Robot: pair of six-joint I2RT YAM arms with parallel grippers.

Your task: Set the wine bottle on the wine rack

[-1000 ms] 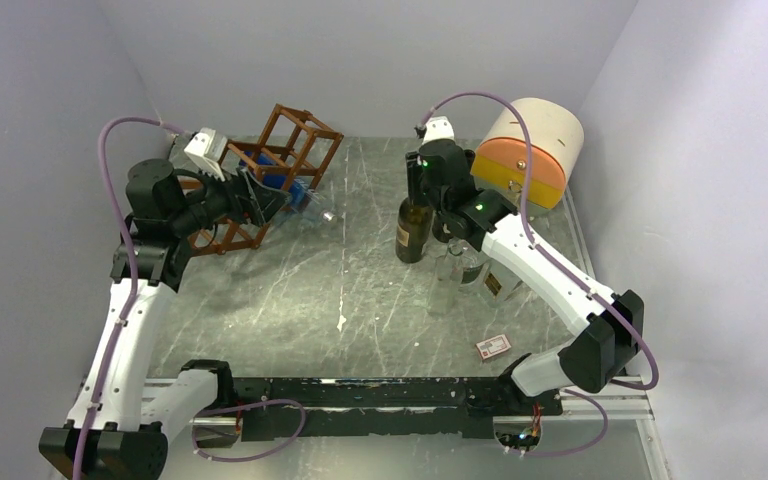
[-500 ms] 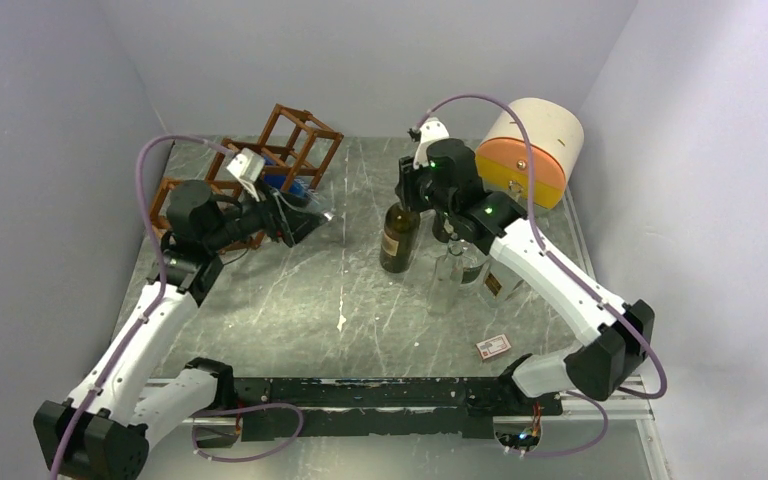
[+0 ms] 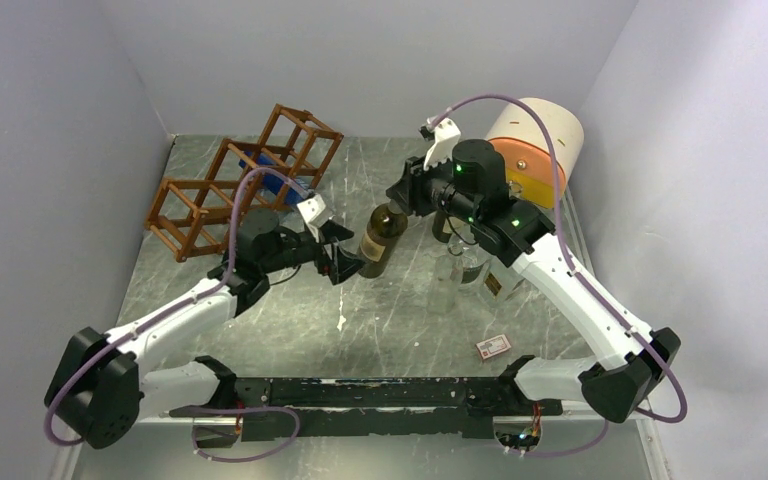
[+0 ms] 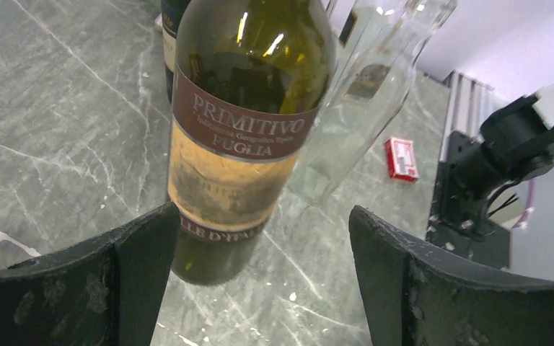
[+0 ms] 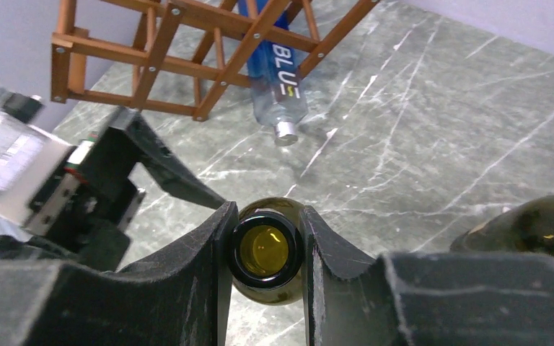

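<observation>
The wine bottle (image 3: 378, 238) is dark green with a tan "Primitivo Puglia" label (image 4: 242, 144). My right gripper (image 3: 403, 193) is shut on its neck, and the wrist view shows the open mouth (image 5: 265, 249) pinched between the two fingers. The bottle hangs tilted, with its base towards my left gripper (image 3: 346, 264). That gripper is open and its fingers (image 4: 144, 245) point at the bottle from just short of it, without touching it. The wine rack (image 3: 228, 188), a reddish-brown lattice, stands at the back left and also shows in the right wrist view (image 5: 180, 43). It holds a blue bottle (image 3: 282, 184).
Clear glass bottles (image 3: 450, 278) and another dark bottle (image 3: 441, 226) stand just right of the held bottle. A round cream and orange container (image 3: 530, 150) sits at the back right. A small red box (image 3: 493, 347) lies near the front right.
My left arm has left the rack and swung right to the bottle's base. My right gripper has carried the bottle leftward and tilted it.
</observation>
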